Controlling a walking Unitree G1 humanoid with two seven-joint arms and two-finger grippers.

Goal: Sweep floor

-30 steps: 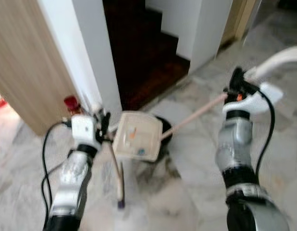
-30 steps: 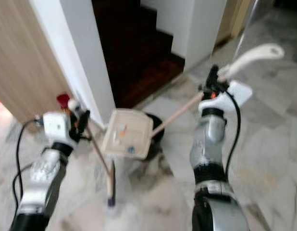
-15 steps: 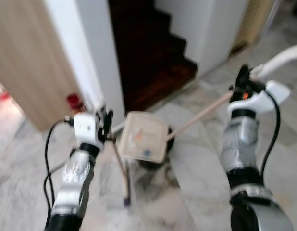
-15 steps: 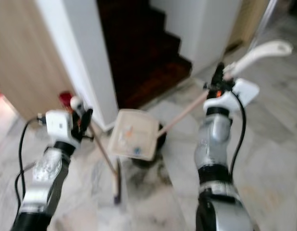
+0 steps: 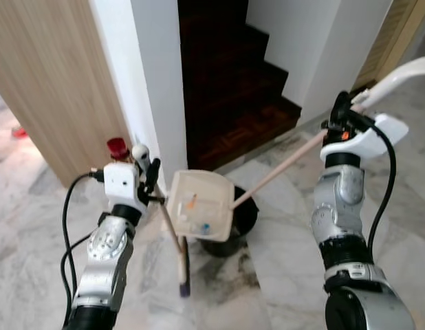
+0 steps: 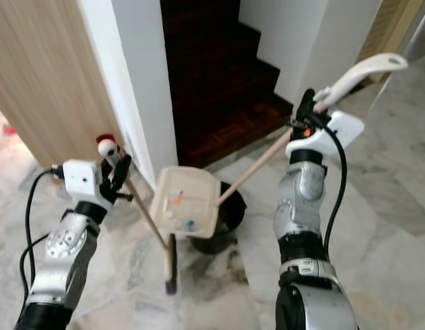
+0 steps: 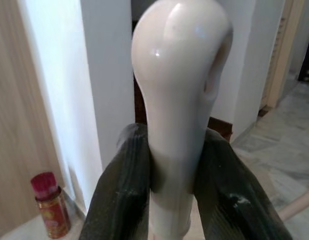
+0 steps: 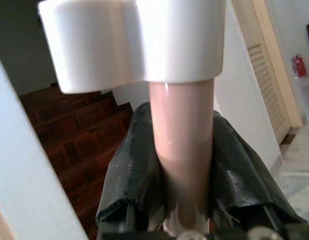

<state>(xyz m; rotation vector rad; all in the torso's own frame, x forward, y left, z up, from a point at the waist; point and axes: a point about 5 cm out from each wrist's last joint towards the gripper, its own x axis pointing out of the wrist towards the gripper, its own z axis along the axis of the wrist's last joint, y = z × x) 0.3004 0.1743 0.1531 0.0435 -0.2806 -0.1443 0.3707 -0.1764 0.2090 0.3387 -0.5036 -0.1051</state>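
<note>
My left gripper [image 5: 150, 180] is shut on the cream handle [image 7: 178, 80] of a short broom, just below its rounded knob. The broom [image 5: 178, 246] slants down to its dark brush end [image 5: 183, 280] on the marble floor. My right gripper [image 5: 340, 118] is shut on the long pinkish pole [image 8: 182, 125] of the dustpan, under its white grip [image 5: 399, 72]. The cream dustpan tray [image 5: 200, 205] hangs tilted above a black bin [image 5: 237, 221], with a few small orange and blue bits in it.
A white pillar [image 5: 156, 82] and a wooden panel [image 5: 47, 82] stand ahead on the left. Dark wooden stairs [image 5: 233, 89] rise behind the bin. A red can [image 5: 117, 147] sits at the pillar's foot. A louvred door [image 5: 397, 31] is at the far right.
The camera has shifted and the blur has cleared, so the stairs and walls sit differently in the picture. Both grippers keep the same hold on broom and dustpan.
</note>
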